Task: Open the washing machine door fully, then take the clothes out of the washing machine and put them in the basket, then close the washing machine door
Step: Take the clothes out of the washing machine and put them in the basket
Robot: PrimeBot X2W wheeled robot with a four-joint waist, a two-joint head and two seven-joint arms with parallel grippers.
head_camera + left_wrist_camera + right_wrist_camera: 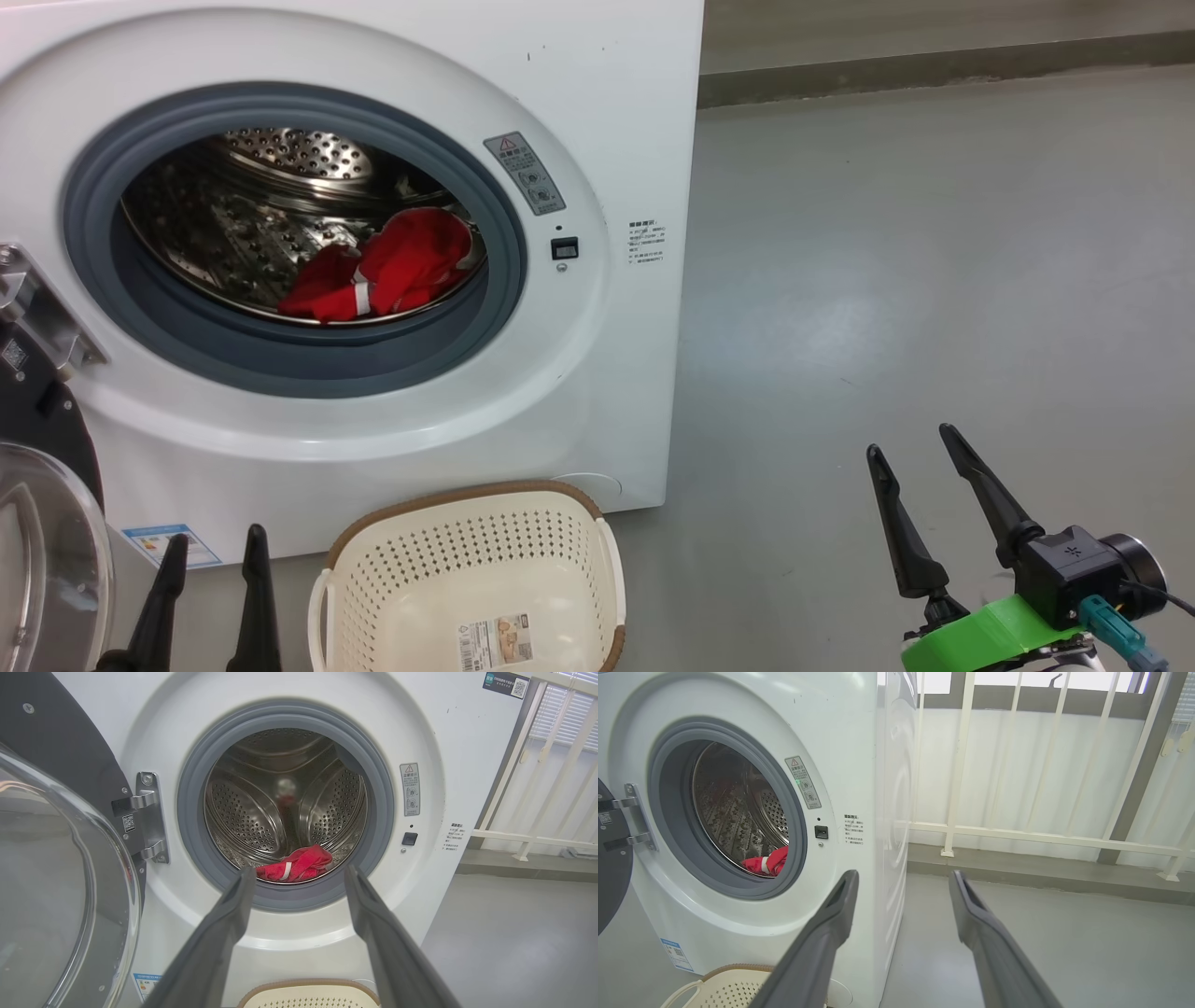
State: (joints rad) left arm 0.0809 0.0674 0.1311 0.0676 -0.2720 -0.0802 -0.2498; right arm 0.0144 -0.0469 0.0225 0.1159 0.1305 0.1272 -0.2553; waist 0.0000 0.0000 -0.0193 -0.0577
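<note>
Floor [887, 280]: smooth grey, soft sheen, pale light patch. Raised grey kerb [1017, 872] along far edge. White railing [1017, 835] on kerb, vertical bars. Pale panel [1083, 765] behind railing, backlit.

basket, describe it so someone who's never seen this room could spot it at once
Find the big white front-loading washing machine. On the grey floor right before it sits a small cream perforated plastic basket. Only it has a brown woven-look rim and side handles.
</note>
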